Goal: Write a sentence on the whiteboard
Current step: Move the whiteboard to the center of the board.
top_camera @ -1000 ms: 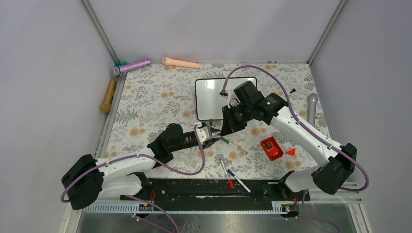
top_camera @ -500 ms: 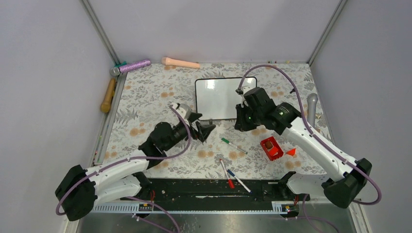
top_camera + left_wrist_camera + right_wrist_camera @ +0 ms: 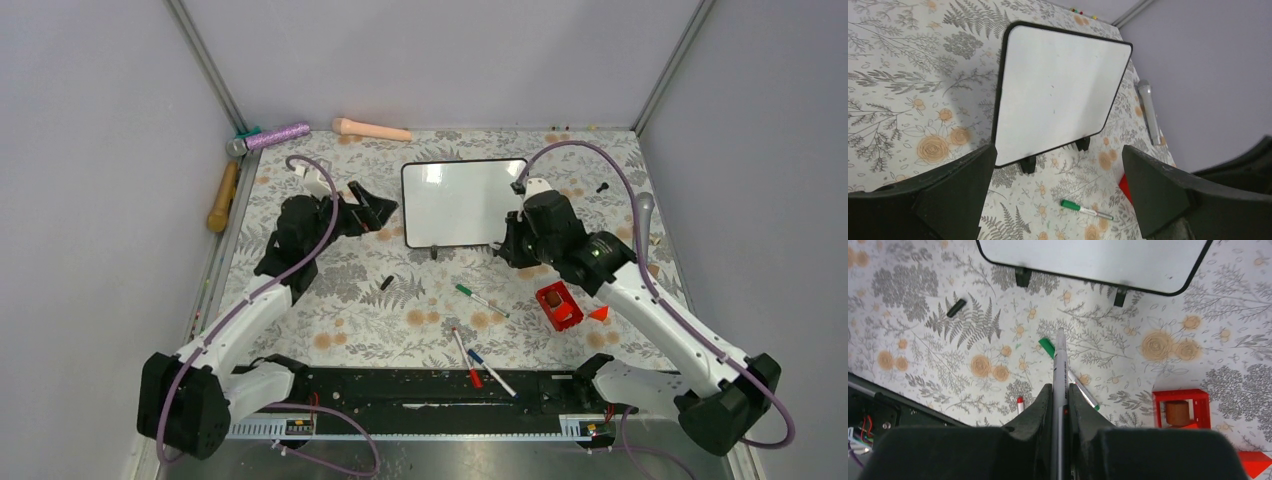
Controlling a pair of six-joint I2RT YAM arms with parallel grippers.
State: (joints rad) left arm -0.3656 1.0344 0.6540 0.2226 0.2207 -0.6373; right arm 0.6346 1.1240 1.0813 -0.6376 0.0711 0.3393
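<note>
Right gripper [image 3: 1060, 392] clamps a slim grey marker [image 3: 1060, 362] tip-forward, ready for the blank glossy black-framed whiteboard [image 3: 463, 200]; left gripper [image 3: 375, 212] gapes empty

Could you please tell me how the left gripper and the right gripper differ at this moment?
The left gripper stands wide open and empty; the right gripper is shut on a marker. The left sits left of the whiteboard, the right by its near right corner. Both have black fingers.
</note>
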